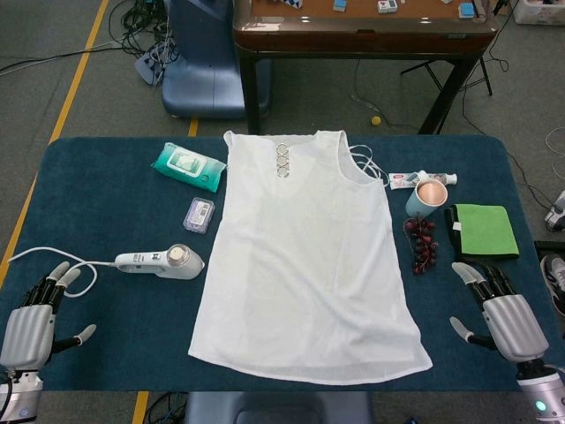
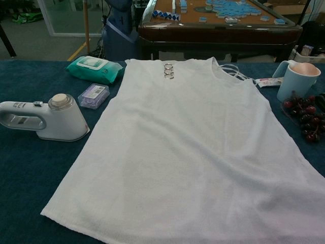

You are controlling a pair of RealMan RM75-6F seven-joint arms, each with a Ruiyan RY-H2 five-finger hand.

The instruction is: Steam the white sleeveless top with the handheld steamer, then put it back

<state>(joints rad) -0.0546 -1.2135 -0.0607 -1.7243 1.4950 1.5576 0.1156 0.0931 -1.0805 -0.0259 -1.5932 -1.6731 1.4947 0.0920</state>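
The white sleeveless top (image 1: 305,256) lies spread flat in the middle of the dark blue table (image 1: 97,221), neck toward the far edge; it fills most of the chest view (image 2: 193,147). The white handheld steamer (image 1: 161,261) stands on its base just left of the top, its cord trailing left; the chest view shows the steamer (image 2: 48,119) too. My left hand (image 1: 35,316) hovers at the near left corner, fingers apart, holding nothing, well left of the steamer. At the near right corner my right hand (image 1: 501,314) is open and empty.
Left of the top lie a green wipes pack (image 1: 187,166) and a small purple box (image 1: 199,215). To the right are a light blue cup (image 1: 429,196), dark grapes (image 1: 423,242), a tube (image 1: 419,179) and a green cloth (image 1: 484,231). A wooden table (image 1: 362,35) stands behind.
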